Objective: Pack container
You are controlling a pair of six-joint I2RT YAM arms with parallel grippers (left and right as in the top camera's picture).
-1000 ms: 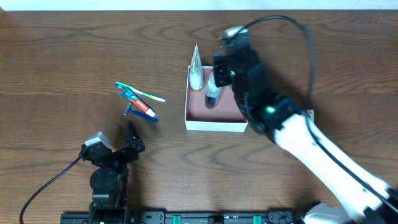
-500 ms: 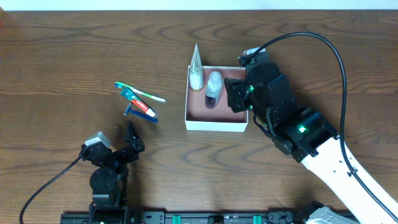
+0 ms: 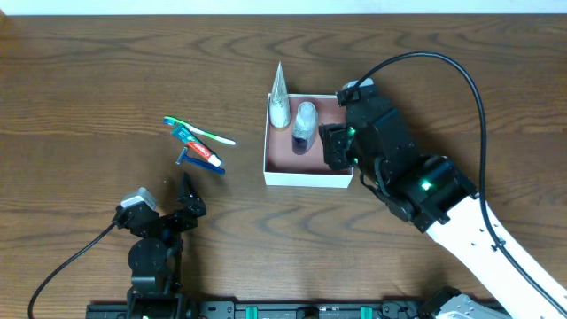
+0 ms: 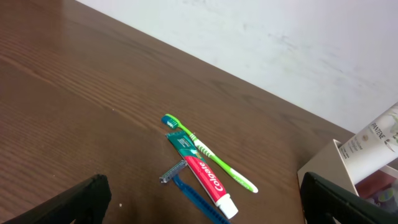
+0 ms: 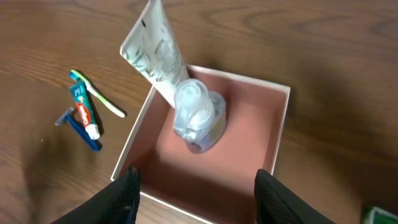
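The container is a white-walled box with a reddish-brown inside, at the table's middle; it also shows in the right wrist view. In it lie a white tube leaning over the far left wall and a clear bottle. My right gripper is open and empty, above the container's right half. A green toothbrush, a red toothpaste tube and a blue razor lie on the table left of the container. My left gripper is open and empty, near the front, short of them.
The wooden table stretches around. A green item shows at the right wrist view's lower right corner. The right arm's cable arcs over the table's right part.
My right gripper has pulled back from the container's far side toward the right and front, leaving the clear bottle in the container. The left arm has not moved.
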